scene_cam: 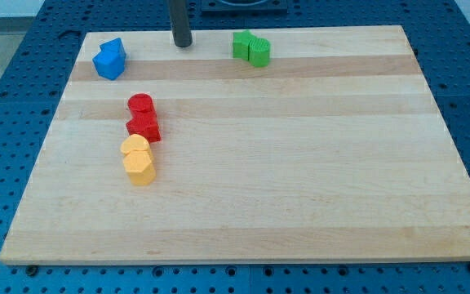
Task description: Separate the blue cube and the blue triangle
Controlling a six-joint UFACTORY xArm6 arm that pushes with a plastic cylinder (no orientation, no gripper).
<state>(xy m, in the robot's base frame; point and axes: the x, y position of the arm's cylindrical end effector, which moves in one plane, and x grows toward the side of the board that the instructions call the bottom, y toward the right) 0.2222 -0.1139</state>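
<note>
The blue cube (105,64) and blue triangle (115,51) touch, unseparated, while my tip (183,44), a bare rod holding nothing, rests well to their right

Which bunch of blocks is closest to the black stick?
The green pair of blocks, just to the view's right of my tip. The blue pair sits slightly farther to its left; the red and yellow blocks lie lower down.

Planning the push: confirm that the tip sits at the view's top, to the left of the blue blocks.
Wrong side. In the camera view my tip sits at the view's top, to the right of the blue blocks, between them and the green blocks.
</note>
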